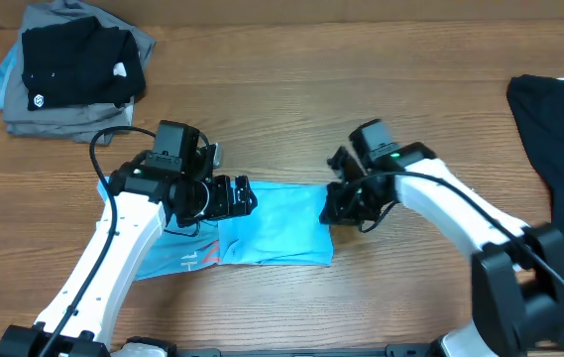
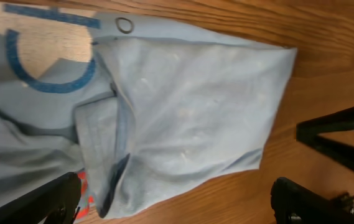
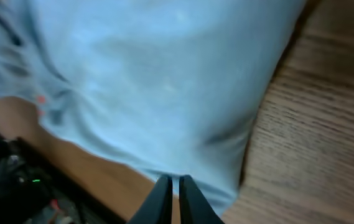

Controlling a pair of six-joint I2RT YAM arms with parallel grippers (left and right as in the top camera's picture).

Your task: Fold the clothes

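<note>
From overhead, the light blue T-shirt (image 1: 272, 233) lay folded into a band on the table (image 1: 410, 79). The left gripper (image 1: 242, 196) hung over its left part and the right gripper (image 1: 341, 206) sat at its right edge. Its white lettering (image 1: 197, 260) was too small to read.

In the left wrist view the fingers (image 2: 55, 199) stood wide apart, released above the cloth. Blue letter shapes (image 2: 46, 68) showed, none legible.

In the right wrist view the right gripper's jaws were clenched at the hem, and we could not tell whether they nipped fabric. If so, we judged, pulling away could drag the fold open.
</note>
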